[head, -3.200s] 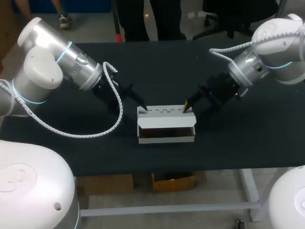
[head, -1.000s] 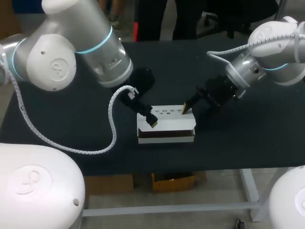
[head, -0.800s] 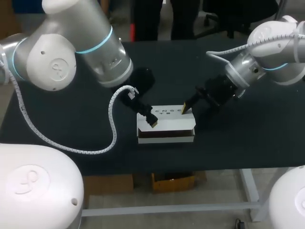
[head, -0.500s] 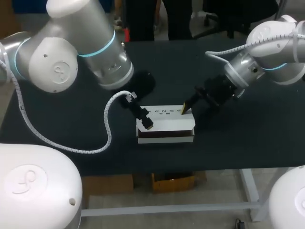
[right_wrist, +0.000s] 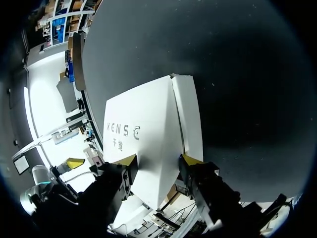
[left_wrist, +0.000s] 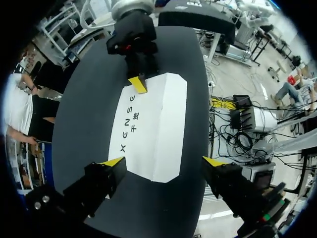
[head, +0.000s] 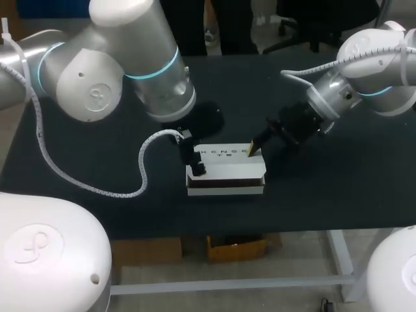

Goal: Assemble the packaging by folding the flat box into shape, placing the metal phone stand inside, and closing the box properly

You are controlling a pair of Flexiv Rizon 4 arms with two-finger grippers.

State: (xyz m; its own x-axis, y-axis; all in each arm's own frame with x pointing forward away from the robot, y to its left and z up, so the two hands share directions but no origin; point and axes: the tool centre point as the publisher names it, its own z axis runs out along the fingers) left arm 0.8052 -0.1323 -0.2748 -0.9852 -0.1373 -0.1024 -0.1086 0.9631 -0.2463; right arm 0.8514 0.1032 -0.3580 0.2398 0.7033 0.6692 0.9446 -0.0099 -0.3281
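While both arms lean in over the middle, table [head: 325, 201]: black top, carrying one box near its centre.
Left arm [head: 123, 71]: the big one, coming in from the left and bending down onto the box's left end.
Right arm [head: 364, 65]: in from the right, pointing down at the box's far right corner.
Box [head: 227, 170]: white, lettering on top, lid lying nearly flat, a dark slit showing along the front.
Left gripper [left_wrist: 163, 161]: wide open, look, fingers straddling the box's near end, one tip just beside a corner, the other clear of it.
Right gripper [right_wrist: 158, 159]: fingers part open, clamping the box's far right part; one yellow tip resting on the box's top, the other against its outer side.
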